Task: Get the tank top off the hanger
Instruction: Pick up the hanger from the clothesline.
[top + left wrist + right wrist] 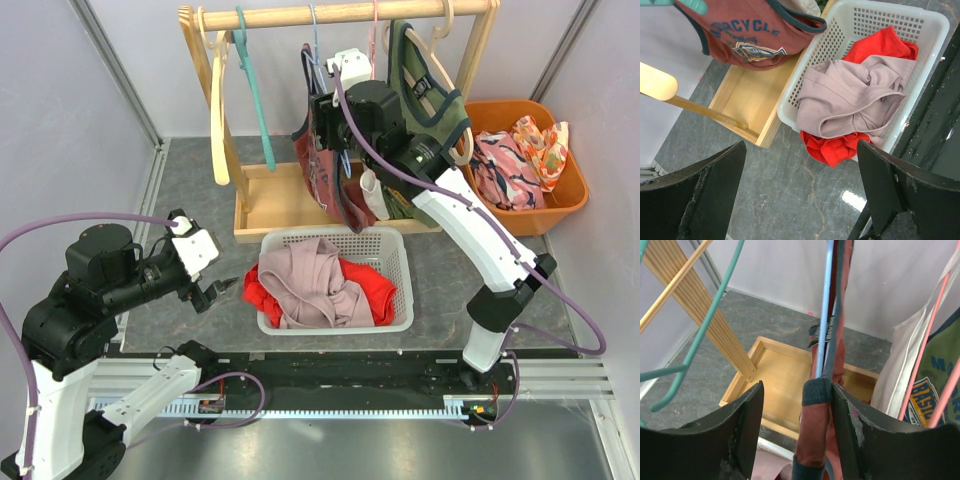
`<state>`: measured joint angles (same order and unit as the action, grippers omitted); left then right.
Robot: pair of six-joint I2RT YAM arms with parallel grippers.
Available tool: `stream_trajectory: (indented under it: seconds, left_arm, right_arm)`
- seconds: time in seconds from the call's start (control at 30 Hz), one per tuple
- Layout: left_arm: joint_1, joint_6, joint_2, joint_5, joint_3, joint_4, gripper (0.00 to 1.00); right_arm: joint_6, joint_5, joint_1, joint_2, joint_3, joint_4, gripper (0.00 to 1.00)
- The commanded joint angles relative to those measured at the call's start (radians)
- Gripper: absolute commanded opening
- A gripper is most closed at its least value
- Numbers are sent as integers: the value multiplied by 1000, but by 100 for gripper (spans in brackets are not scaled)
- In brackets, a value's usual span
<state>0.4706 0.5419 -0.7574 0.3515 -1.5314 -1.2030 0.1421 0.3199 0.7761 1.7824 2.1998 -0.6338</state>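
Observation:
The rust-red tank top [322, 160] with dark navy trim hangs on a light-blue hanger [826, 315] from the wooden rail. My right gripper [797, 390] is up at the garment's shoulder. Its jaws stand apart around the navy-edged strap [818, 392]; the strap lies against the right finger [855, 435], with a gap to the left finger. My left gripper [801, 150] hangs wide open over the grey tabletop, at the left [222, 290], holding nothing. The printed front of the tank top [747, 30] shows in the left wrist view.
A white basket [398, 243] holding mauve and red clothes sits below the rack. An orange tub [562, 213] of patterned cloth stands at the right. The rail [340, 14] also carries a teal hanger [255, 90], a cream hanger [218, 120] and a green top [432, 105].

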Motion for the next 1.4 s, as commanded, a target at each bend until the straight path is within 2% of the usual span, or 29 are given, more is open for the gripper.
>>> stream_trajectory:
  seconds: [0.0, 0.1, 0.2, 0.3, 0.33, 0.47, 0.57, 0.7, 0.93, 1.27, 1.37]
  left_arm:
    - [-7, -2, -2, 29, -12, 20, 100]
    - [-7, -3, -2, 30, -12, 20, 100]
    - [-7, -3, 0, 32, -12, 20, 100]
    - [-7, -5, 1, 30, -12, 20, 100]
    - [-7, -5, 3, 30, -13, 20, 100]
    - [-10, -8, 6, 33, -10, 20, 100]
    - [-10, -7, 9, 34, -7, 19, 99]
    - [-10, -7, 13, 33, -10, 19, 100]
    - [-9, 0, 20, 23, -6, 19, 100]
    - [-10, 6, 26, 14, -9, 17, 100]
    - [-10, 10, 27, 7, -10, 16, 100]
  right_arm:
    - [-27, 59, 20, -6, 8, -20, 63]
    - [-30, 73, 23, -18, -6, -24, 58]
    - [-41, 96, 26, -28, -17, -27, 45]
    - [-52, 123, 26, -34, -17, -35, 28]
    - [-53, 133, 26, -34, -18, -37, 17]
    - [-71, 157, 25, -35, -14, -17, 0]
    - [-120, 166, 32, -63, -54, 81, 0]
    - [-237, 228, 41, -129, -213, 313, 0]
    - [-308, 258, 43, -208, -354, 653, 0]
    - [-297, 272, 41, -242, -425, 753, 0]
    - [-276, 201, 48, -300, -475, 712, 0]
